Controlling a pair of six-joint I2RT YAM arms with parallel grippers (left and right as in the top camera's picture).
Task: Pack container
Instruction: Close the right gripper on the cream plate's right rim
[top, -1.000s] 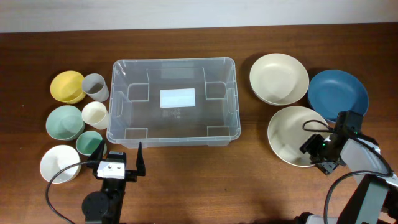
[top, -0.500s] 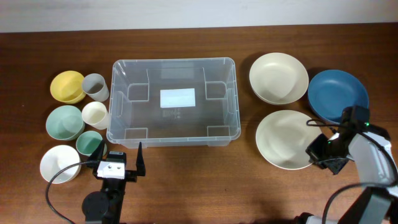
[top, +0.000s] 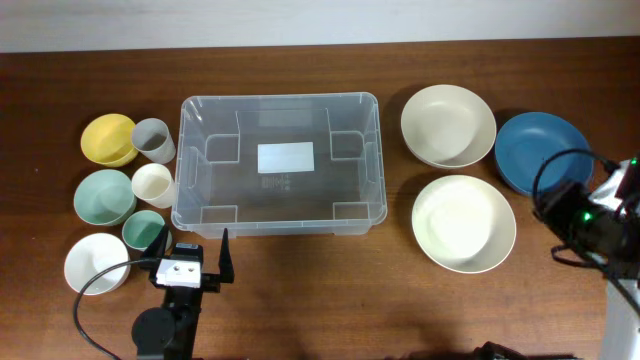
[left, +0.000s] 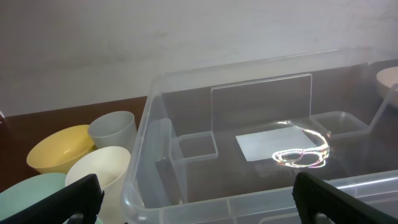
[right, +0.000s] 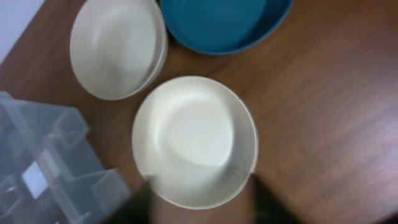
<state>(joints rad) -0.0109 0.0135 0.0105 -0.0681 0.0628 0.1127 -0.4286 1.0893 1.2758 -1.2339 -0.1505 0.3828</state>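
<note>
The container (top: 278, 162) is a large clear plastic bin with a white label on its base, standing empty at the table's centre. It fills the left wrist view (left: 261, 143). My left gripper (top: 190, 262) is open and empty just in front of the bin's near wall, its fingers at the frame's lower corners (left: 199, 211). My right gripper (top: 562, 210) is at the far right, raised. In its wrist view the blurred fingers (right: 202, 208) are half open and empty above the near cream bowl (right: 194, 140) (top: 463, 222), which sits right of the bin.
A second cream bowl (top: 448, 125) and a blue bowl (top: 542, 150) lie at the back right. Left of the bin are a yellow bowl (top: 108, 139), grey cup (top: 153, 139), cream cup (top: 153, 184), green bowl (top: 103, 196), teal cup (top: 143, 229) and white bowl (top: 95, 264).
The near cream bowl has shifted a little left. My right gripper let go of its right rim and drew back to the right and up. The left arm has not moved.
</note>
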